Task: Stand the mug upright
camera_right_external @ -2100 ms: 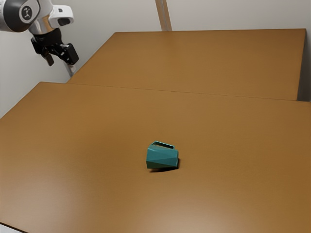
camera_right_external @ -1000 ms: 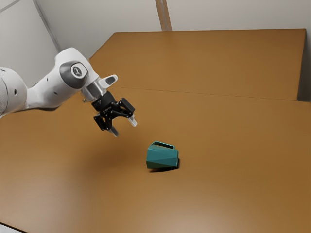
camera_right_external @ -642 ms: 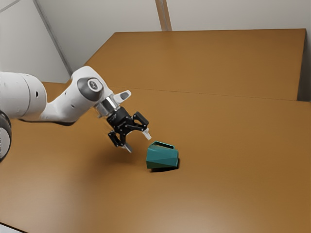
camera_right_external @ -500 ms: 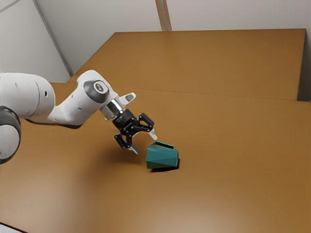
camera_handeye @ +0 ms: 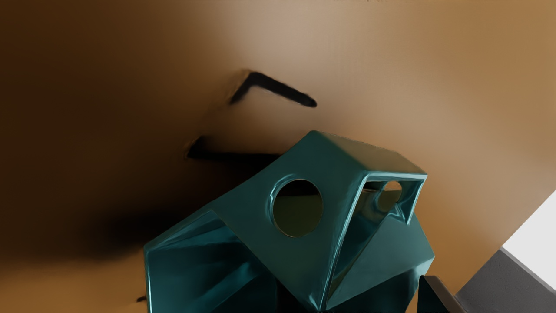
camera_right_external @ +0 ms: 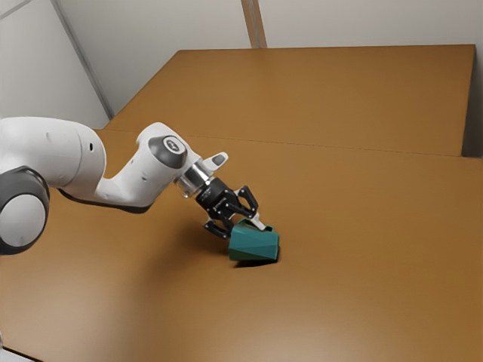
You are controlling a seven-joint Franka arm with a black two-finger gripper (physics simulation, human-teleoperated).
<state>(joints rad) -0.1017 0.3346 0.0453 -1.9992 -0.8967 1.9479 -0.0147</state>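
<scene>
Your black two-finger gripper (camera_right_external: pixel 246 230) stood with jaws wide; the glossy, hard-looking teal faceted mug (camera_right_external: pixel 254 246) lay sideways at their tips, where an off-centre closing risked rolling it

Surroundings in my view: orange-brown tabletop (camera_right_external: pixel 362 211) before pale walls (camera_right_external: pixel 362 23).
A thin seam (camera_right_external: pixel 302 144) crosses the tabletop; a tan strip (camera_right_external: pixel 254 23) rises beyond its far edge, and a dark grey surface (camera_right_external: pixel 472 121) borders it at the exterior view's right.
</scene>
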